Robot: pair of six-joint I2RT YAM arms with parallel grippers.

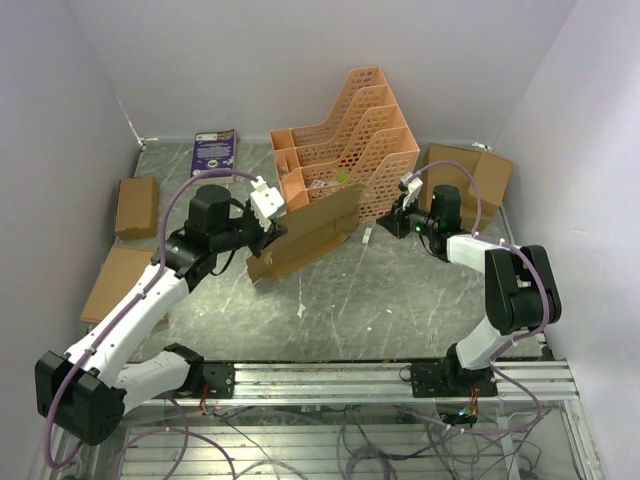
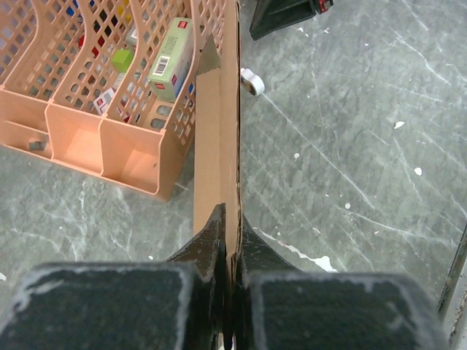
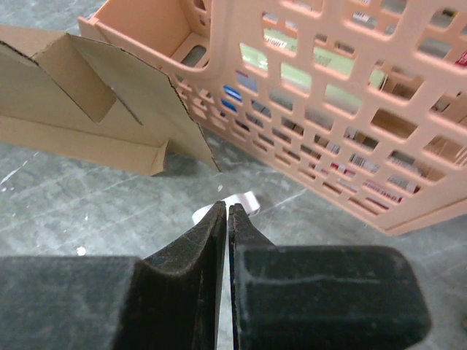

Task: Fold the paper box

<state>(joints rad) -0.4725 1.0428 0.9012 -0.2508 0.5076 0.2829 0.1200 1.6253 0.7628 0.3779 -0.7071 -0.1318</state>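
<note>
The paper box (image 1: 310, 232) is a partly folded sheet of brown cardboard, standing on edge in the middle of the table (image 1: 400, 300), just in front of the orange file rack (image 1: 345, 140). Its far end is close to the rack's front corner, though it's hard to tell whether the two actually touch. In the right wrist view, some flaps are bent up along its length (image 3: 95, 117).

The left gripper (image 1: 262, 238) is clamped on the near-left end of the box. The left wrist view shows the sheet edge-on (image 2: 213, 146), pinched tight between both black fingers (image 2: 211, 237).

The right gripper (image 1: 405, 215) sits off the box's right end, beside the rack. Its fingers (image 3: 208, 233) are pressed together with nothing in them, only a hairline gap between. A small white scrap (image 3: 237, 203) lies on the table just past its tips.

Finished brown boxes (image 1: 135, 205) sit along the left wall, and a purple booklet (image 1: 215, 150) lies at the back.
</note>
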